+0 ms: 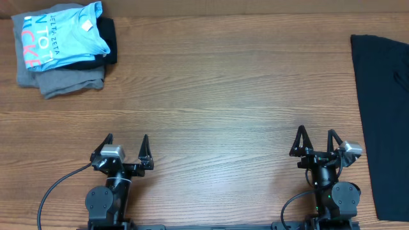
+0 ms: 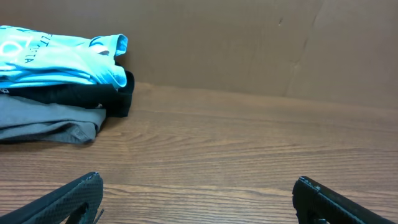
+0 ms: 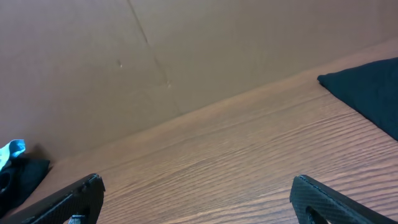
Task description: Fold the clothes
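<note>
A folded stack of clothes sits at the table's far left corner: a light blue T-shirt [image 1: 61, 35] with white and pink lettering on top, a black garment [image 1: 108, 39] under it, a grey one [image 1: 67, 82] at the bottom. The left wrist view shows the same stack, the blue T-shirt [image 2: 56, 59] uppermost. A dark garment [image 1: 386, 115] lies spread flat along the right edge, and its corner [image 3: 370, 90] appears in the right wrist view. My left gripper [image 1: 126, 142] and right gripper [image 1: 315, 135] both stand open near the front edge, nothing between their fingers.
A brown cardboard wall [image 2: 249, 43] runs along the back of the wooden table [image 1: 217, 96]. Cables trail from both grippers at the front edge.
</note>
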